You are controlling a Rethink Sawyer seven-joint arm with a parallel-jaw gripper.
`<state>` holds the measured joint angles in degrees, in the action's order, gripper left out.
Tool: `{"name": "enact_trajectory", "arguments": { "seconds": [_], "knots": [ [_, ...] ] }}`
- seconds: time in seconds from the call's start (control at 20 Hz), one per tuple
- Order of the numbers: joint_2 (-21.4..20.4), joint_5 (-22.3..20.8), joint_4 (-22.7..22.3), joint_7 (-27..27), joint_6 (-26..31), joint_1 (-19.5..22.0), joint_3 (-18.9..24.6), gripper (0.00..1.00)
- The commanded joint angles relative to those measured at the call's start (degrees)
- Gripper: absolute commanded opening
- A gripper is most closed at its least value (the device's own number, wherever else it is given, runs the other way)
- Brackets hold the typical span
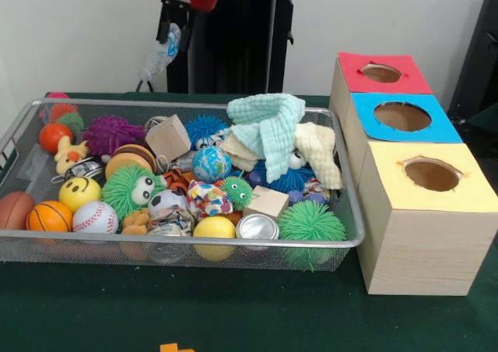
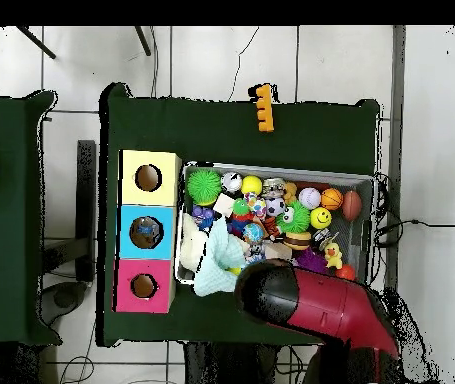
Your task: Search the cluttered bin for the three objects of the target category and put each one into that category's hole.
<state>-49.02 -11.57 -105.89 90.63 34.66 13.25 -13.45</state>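
Orange toy piece (image 1: 177, 347) on green table edge, wire bin (image 1: 23, 126) behind; your gripper (image 1: 159, 52) hangs above bin's far rim, fingers holding a clear plastic bottle.

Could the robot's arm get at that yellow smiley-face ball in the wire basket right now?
Probably yes. The yellow smiley-face ball lies on top of the pile with nothing over it, and the red arm hangs above the mesh basket's edge.

front: low, close across table, facing bin (image 1: 342, 239) | overhead: high, straight down | shared: bin, boxes (image 1: 426, 212)
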Motion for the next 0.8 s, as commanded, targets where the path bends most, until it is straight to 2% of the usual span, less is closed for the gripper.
{"name": "enact_trajectory", "arguments": {
  "seconds": [0.05, 0.35, 0.8],
  "knots": [
    [-0.17, 3.28, -5.63, 17.36, -0.78, -3.26, -2.07, 0.00],
    [-1.27, 5.78, -9.24, 21.11, -1.55, -8.69, -3.83, 0.00],
    [-1.87, 8.39, -10.99, 25.85, -0.82, -16.05, -6.12, 0.00]
  ]
}}
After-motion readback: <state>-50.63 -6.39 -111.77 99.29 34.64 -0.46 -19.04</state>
